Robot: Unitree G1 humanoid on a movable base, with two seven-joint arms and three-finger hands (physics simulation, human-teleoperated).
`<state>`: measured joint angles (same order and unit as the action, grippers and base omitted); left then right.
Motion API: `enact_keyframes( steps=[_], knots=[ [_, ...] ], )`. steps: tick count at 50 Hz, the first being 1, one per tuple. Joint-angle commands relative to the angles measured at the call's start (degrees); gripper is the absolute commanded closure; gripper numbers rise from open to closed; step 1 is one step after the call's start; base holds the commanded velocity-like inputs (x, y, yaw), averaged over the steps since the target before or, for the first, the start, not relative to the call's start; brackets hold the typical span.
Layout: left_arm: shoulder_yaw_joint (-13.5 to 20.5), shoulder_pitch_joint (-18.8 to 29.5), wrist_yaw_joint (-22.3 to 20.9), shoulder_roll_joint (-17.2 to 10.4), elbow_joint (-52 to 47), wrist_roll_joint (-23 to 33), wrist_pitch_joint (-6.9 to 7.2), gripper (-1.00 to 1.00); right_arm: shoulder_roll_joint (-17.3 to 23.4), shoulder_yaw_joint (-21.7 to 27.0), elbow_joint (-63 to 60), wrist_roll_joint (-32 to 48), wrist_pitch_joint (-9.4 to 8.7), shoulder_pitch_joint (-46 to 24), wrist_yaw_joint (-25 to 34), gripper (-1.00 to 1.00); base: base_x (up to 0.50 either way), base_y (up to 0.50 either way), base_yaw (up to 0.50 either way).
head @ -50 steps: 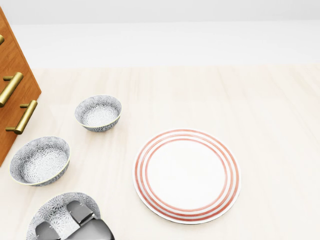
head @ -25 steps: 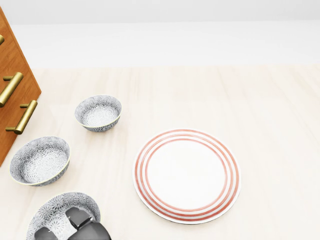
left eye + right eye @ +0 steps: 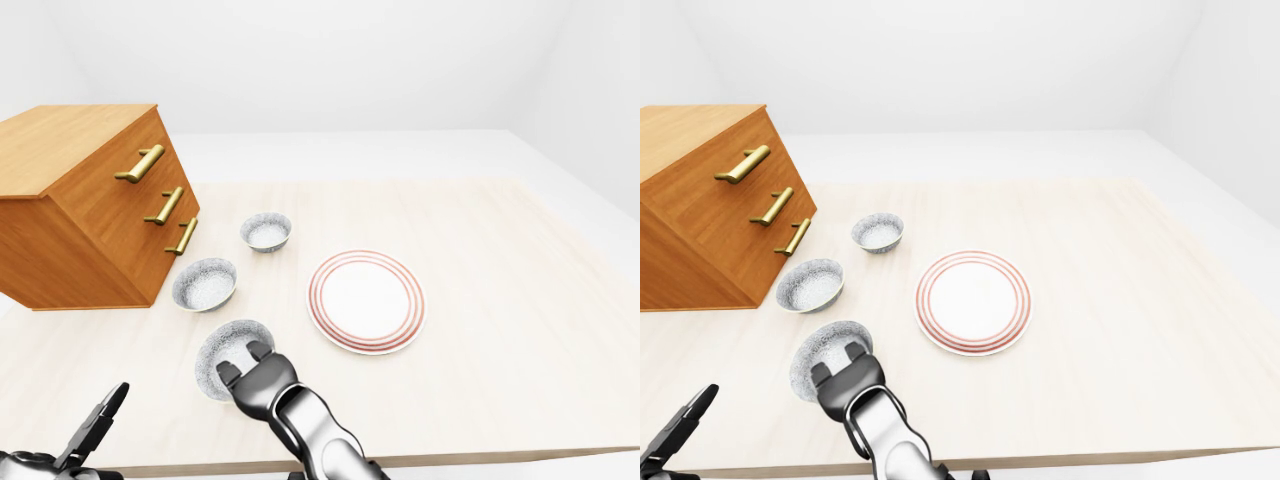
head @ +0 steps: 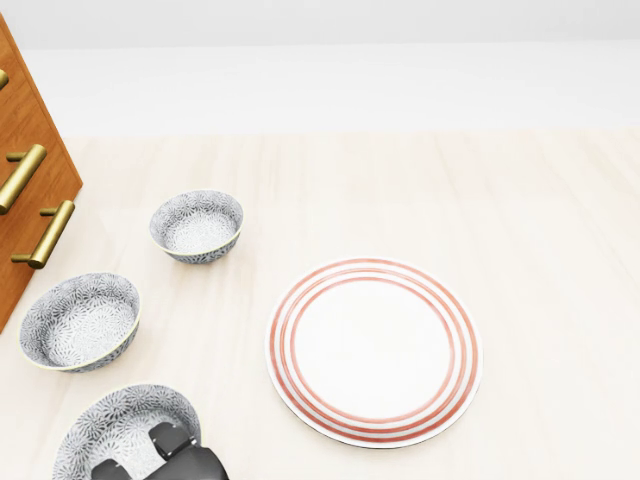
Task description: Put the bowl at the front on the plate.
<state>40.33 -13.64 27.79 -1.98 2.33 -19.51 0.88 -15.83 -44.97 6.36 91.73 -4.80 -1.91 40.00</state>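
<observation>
**Grasp at the front bowl, lift not yet made**

Left-eye view: the right hand (image 3: 256, 378) lay on the near rim of the front bowl (image 3: 214, 350). The bowl sat on the table (image 3: 500, 300), below and left of the plate (image 3: 366, 301). The left hand (image 3: 98, 428) hung low with its fingers straight, holding nothing.

Head view: two fingers (image 4: 168, 438) hooked over the rim into the bowl. Whether they pinched it could not be told.

Right-eye view: nothing more showed. The next move seemed to call for a firm grip, a lift and a carry rightward.

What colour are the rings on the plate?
Red rings on a white plate; they show best in the head view.
</observation>
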Motion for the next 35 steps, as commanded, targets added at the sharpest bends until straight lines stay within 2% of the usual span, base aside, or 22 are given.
enact_keyframes(
  steps=[1, 4, 7, 8, 14, 17, 20, 21, 22, 29, 33, 34, 35],
  knots=[
    [0.03, 0.11, -0.06, -0.04, 0.23, -0.03, -0.04, -1.00, 0.04, -0.14, 2.58, 0.87, 0.26, 0.37, 0.00, -1.00, 0.00, 0.00, 0.00],
    [0.03, 0.01, 0.12, -0.02, -0.24, -0.05, 0.41, -1.00, -0.11, -0.12, 3.96, 0.82, 0.50, 0.29, 0.00, -1.00, 0.00, 0.00, 0.00],
    [-0.05, 0.22, 0.04, -0.07, 0.34, 0.01, -0.02, -1.00, -0.12, 0.02, 4.89, 0.92, 0.59, 0.34, 0.00, -1.00, 0.00, 0.00, 0.00],
    [0.01, -0.06, 0.03, -0.03, -0.22, -0.12, 0.36, -1.00, -0.22, -0.04, 4.88, 1.35, 0.35, 0.28, 0.00, -1.00, 0.00, 0.00, 0.00],
    [0.08, 0.06, -0.05, -0.05, -0.09, -0.14, 0.37, -1.00, -1.04, 1.03, 7.39, 1.99, -0.17, -0.70, 0.00, -1.00, 0.00, 0.00, 0.00],
    [0.16, -0.02, -0.04, -0.03, -0.49, -0.22, 0.78, -1.00, -1.29, 1.85, 8.57, 1.98, -0.02, -1.08, 0.00, -1.00, 0.00, 0.00, 0.00],
    [0.14, 0.09, -0.09, -0.04, -0.20, -0.14, 0.59, -1.00, -1.22, 2.42, 8.87, 1.61, 0.17, -0.98, 0.00, -1.00, 0.00, 0.00, 0.00],
    [0.13, 0.07, -0.09, -0.04, -0.23, -0.13, 0.59, -1.00, -1.20, 2.38, 8.70, 1.89, 0.14, -1.11, 0.00, -0.25, 0.00, 0.00, 0.00],
    [0.11, 0.08, -0.06, -0.02, -0.21, -0.11, 0.57, -1.00, -1.36, 2.46, 8.98, 0.79, 0.49, -0.66, 0.00, 1.00, 0.00, 0.00, 0.00],
    [0.20, -0.16, -0.12, 0.05, -0.76, -0.23, 0.87, -1.00, -1.12, 2.78, 7.95, 2.55, -0.20, -0.91, 0.00, 1.00, 0.00, 0.00, 0.00],
    [0.28, 0.15, -0.13, -0.03, -0.12, -0.21, 0.54, -1.00, -0.78, 3.22, 6.83, 2.53, -0.20, -1.40, 0.00, 1.00, 0.00, 0.00, 0.00],
    [0.35, -0.14, 0.02, 0.02, -1.04, -0.42, 1.33, -1.00, -0.70, 3.26, 6.18, 3.00, -0.20, -1.56, 0.00, 1.00, 0.00, 0.00, 0.00],
    [0.36, -0.15, -0.02, 0.07, -1.10, -0.34, 1.36, -1.00, -0.69, 3.30, 5.79, 3.29, -0.20, -1.66, 0.00, 1.00, 0.00, 0.00, 0.00]
  ],
)
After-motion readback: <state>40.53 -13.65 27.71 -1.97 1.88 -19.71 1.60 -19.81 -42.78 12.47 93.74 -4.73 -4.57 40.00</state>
